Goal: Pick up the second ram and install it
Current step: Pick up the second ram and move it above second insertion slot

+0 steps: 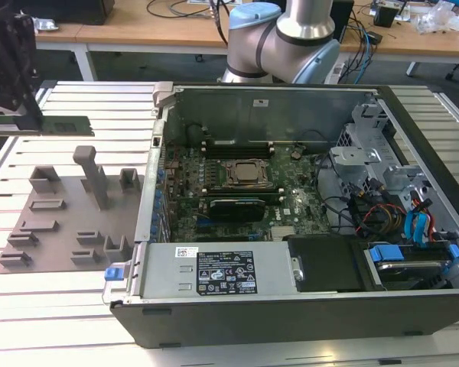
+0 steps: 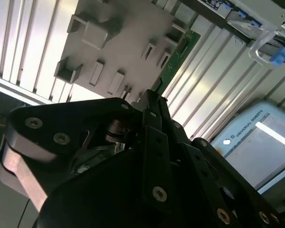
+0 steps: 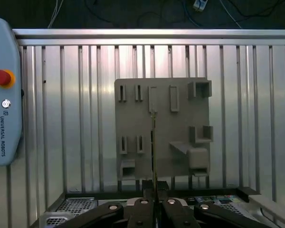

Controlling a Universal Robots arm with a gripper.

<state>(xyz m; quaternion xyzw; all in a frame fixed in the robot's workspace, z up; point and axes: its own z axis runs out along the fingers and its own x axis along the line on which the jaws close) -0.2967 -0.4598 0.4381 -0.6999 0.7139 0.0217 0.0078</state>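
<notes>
The second ram [image 1: 61, 125] is a thin green stick held level in the air, above the slatted table at the exterior view's left. My black gripper [image 1: 27, 115] is shut on it, clear of the computer case. In the first wrist view the ram [image 3: 154, 147] shows edge-on as a thin line running out from between the closed fingers [image 3: 143, 203], above the grey holder plate [image 3: 180, 128]. In the second wrist view the green stick [image 2: 176, 59] juts out past the gripper [image 2: 151, 99]. The motherboard [image 1: 291, 206] lies in the open case, with long black slots [image 1: 237, 143] beside the CPU socket [image 1: 247, 173].
The grey holder plate [image 1: 69, 214], with raised blocks and slots, lies on the table [image 1: 53, 290] below the gripper. The case wall [image 1: 154, 153] stands between plate and motherboard. Drive cages and cables [image 1: 398, 206] fill the case's right side. A teach pendant [image 3: 2, 95] lies on the table.
</notes>
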